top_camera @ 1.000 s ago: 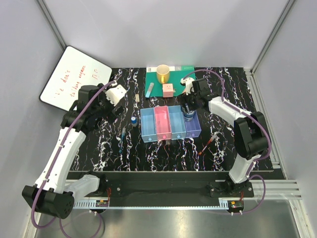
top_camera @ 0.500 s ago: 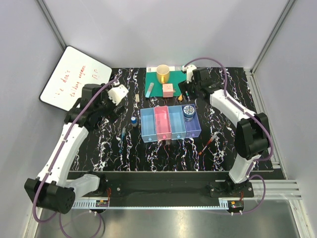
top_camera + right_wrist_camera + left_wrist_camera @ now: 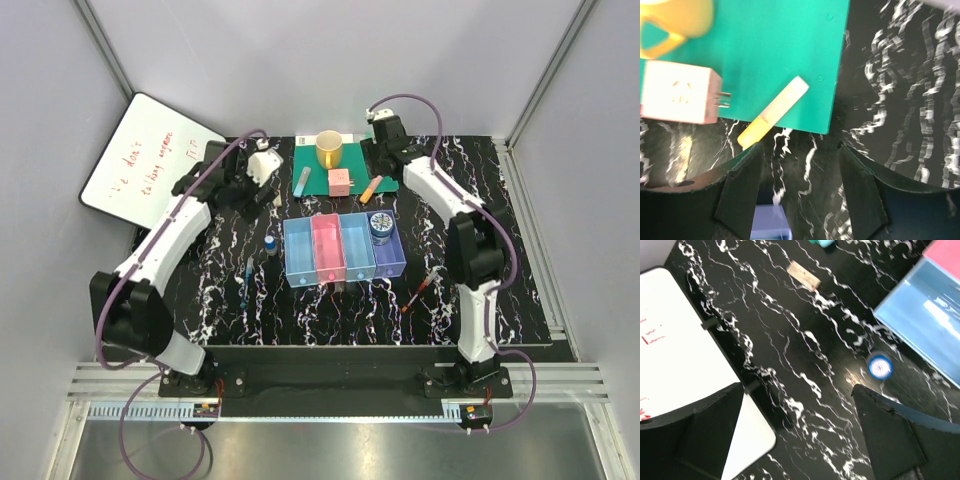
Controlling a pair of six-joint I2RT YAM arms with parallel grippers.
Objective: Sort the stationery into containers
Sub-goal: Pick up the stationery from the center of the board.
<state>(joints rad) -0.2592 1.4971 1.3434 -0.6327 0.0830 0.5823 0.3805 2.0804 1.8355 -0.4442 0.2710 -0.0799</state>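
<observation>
Jaws on the right gripper point(image 3: 800, 147) stand wide and empty just short of the orange marker point(image 3: 772, 112), which lies slantwise, half on the green mat point(image 3: 765, 40), half on the marbled table point(image 3: 900, 100). It looks light, stiff and smooth, so it is likely to roll; pinch it across mid-barrel. Near the blue-capped bottle point(image 3: 879, 366), the left gripper point(image 3: 797, 387) is likewise spread and holds nothing.

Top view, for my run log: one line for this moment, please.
left gripper: open, empty | right gripper: open, over orange marker | tin: in purple tray
</observation>
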